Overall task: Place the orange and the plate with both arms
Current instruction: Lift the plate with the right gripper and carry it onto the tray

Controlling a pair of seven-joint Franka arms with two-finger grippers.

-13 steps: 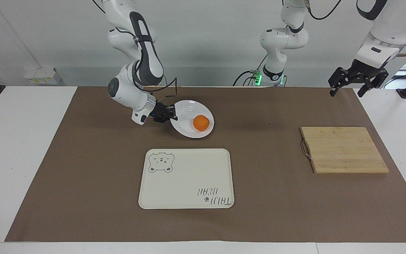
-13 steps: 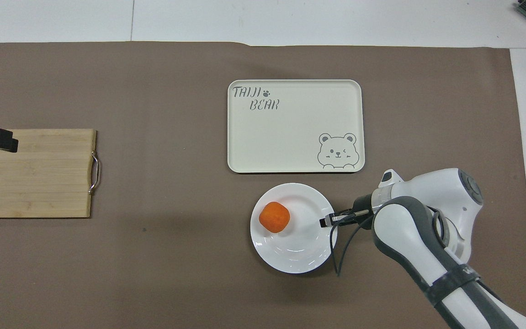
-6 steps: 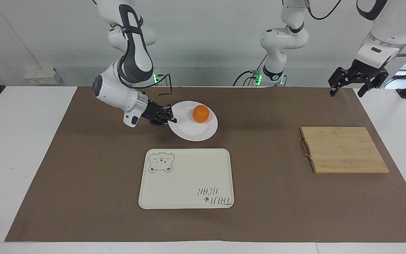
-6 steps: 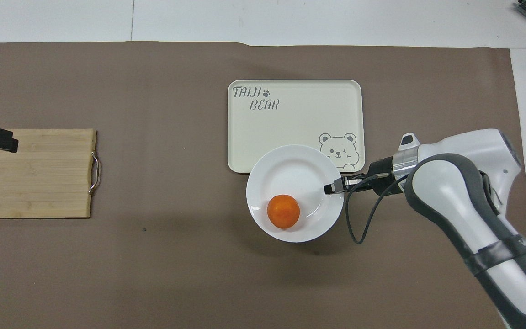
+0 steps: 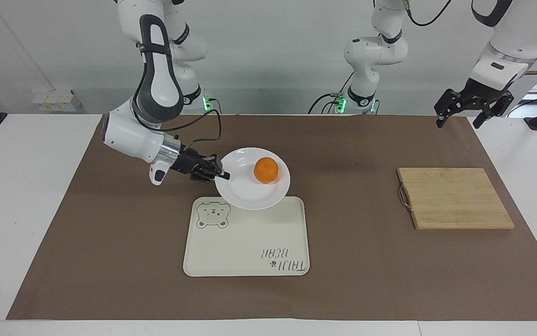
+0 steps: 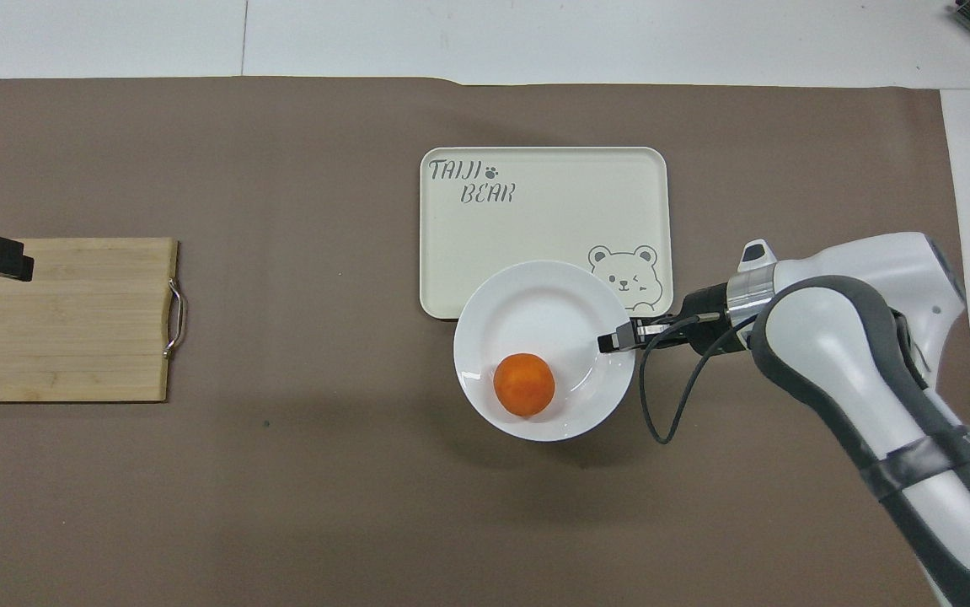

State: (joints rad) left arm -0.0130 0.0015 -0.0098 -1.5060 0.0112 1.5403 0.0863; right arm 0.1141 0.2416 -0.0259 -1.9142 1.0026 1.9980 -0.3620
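Gripping plate (image 5: pixel 249 193) rim: right gripper (image 5: pixel 224 176) | orange (image 5: pixel 266 170) aboard | left gripper (image 5: pixel 459 114) fingers released

cream bear tray (image 5: pixel 249 242) mid-mat (image 5: pixel 109 261); wooden cutting board (image 5: pixel 455 198) toward left arm's end.

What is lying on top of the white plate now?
Only the orange lies on the plate. The right gripper pinches the plate's rim, so the rim under its fingertips is covered.

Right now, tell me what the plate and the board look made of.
Plate: likely glazed ceramic or melamine; glossy white surface with reflections. Board: wood or bamboo, matte, with visible glued strips, plus a metal-looking handle.
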